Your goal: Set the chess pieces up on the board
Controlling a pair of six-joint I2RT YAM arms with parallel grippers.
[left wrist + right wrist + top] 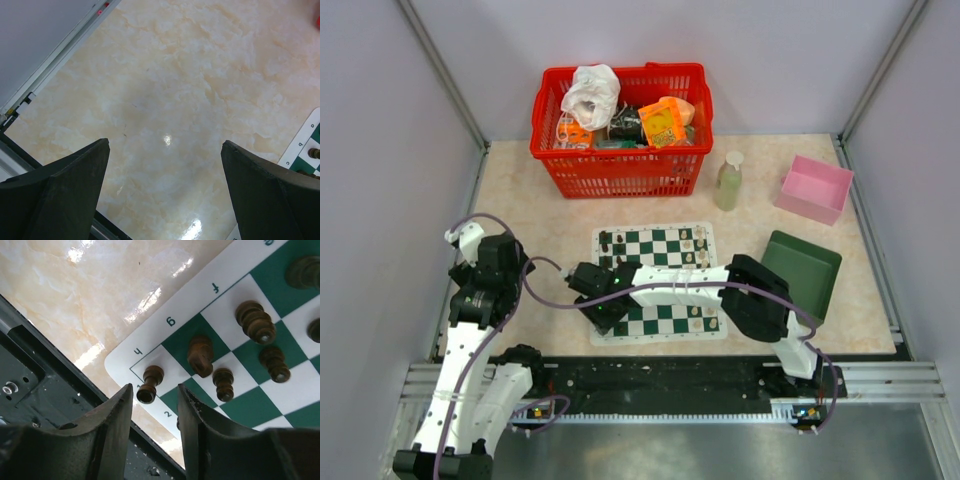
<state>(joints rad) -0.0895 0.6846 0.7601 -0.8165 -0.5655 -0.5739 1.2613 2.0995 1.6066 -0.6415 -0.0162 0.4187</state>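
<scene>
**1. Right arm.** The arm extends from its base across the board [665,243] to the board's near-left corner. The right gripper [155,388] hangs low over that corner. Its jaws stand a narrow gap apart and hold nothing. A dark brown rook [150,384] stands on the white corner square at the mouth of the gap, clear of both fingers [112,430].

**2. Left arm.** The left gripper [165,144] hovers over the bare table [165,65], off the left side of the board. Its jaws are spread wide and empty. In the left wrist view, only a small part of the board shows at the right edge.

**3. Task items.** The board lies flat in the middle of the table, close to the front rail.
- The other dark brown pieces [255,321] stand beside the rook in the 2 rows nearest the left border, 1 per square.
- The cream pieces [694,240] stand in the 2 rows along the right border.
- The right arm hides the middle band of the board in the top view.

**4. Surroundings.**
- A red basket [620,170] of mixed items sits at the rear of the table.
- A bottle [728,182] stands to the right of the basket.
- A pink box [813,188] sits further right of the bottle.
- A dark green box [802,272] lies just right of the board.
</scene>
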